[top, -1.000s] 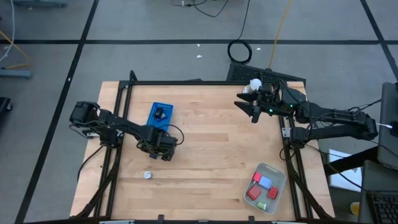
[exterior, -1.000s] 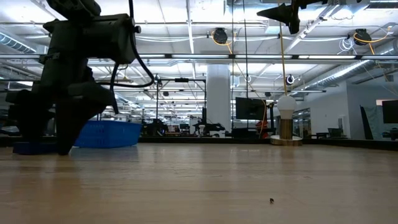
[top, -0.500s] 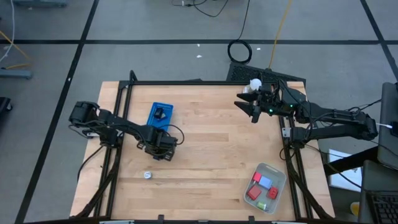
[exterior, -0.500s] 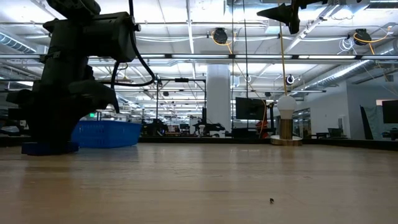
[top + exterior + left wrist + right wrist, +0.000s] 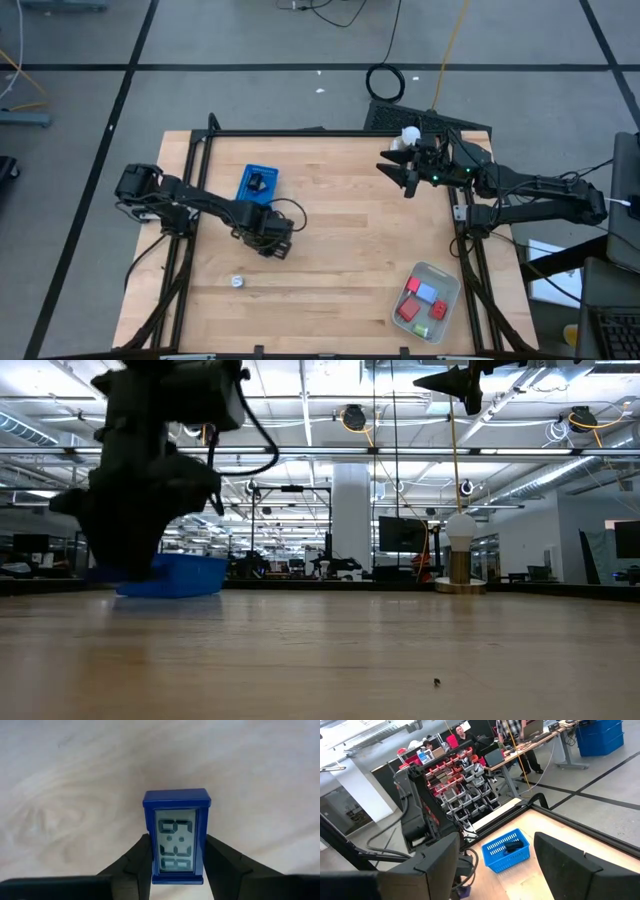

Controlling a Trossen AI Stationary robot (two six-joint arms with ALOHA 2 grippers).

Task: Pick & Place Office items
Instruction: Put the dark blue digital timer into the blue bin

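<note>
Pale wooden table (image 5: 340, 240) fills the high view, ringed by a black frame and set on a grey floor crossed by dark lines; the low view looks across its boards into a big workshop hall with strip lights. Held in the left gripper (image 5: 176, 865) is a small blue digital clock (image 5: 176, 835) with a grey display showing dark digits, its casing pinched between the two dark fingers (image 5: 135, 862), one on each long side, with bare wood behind it. From above, that gripper (image 5: 272, 238) sits a little way in front of a blue mesh basket (image 5: 258, 182), which holds a dark item that cannot be made out; the low view shows the same basket (image 5: 175, 575) just behind the left arm's dark bulk. Near the basket, closer to the table's front edge, lies a small silvery-white piece (image 5: 238, 282). Well apart from the basket, at the table's opposite front corner, stands a translucent tray (image 5: 447, 280) holding red blocks (image 5: 410, 300), a blue bit (image 5: 428, 293) and a green bit (image 5: 438, 312). At the far edge across from the basket, the right gripper (image 5: 403, 177) hangs raised with its fingers (image 5: 570, 865) spread and nothing between them, beside a white knob-topped stand (image 5: 409, 134).
</note>
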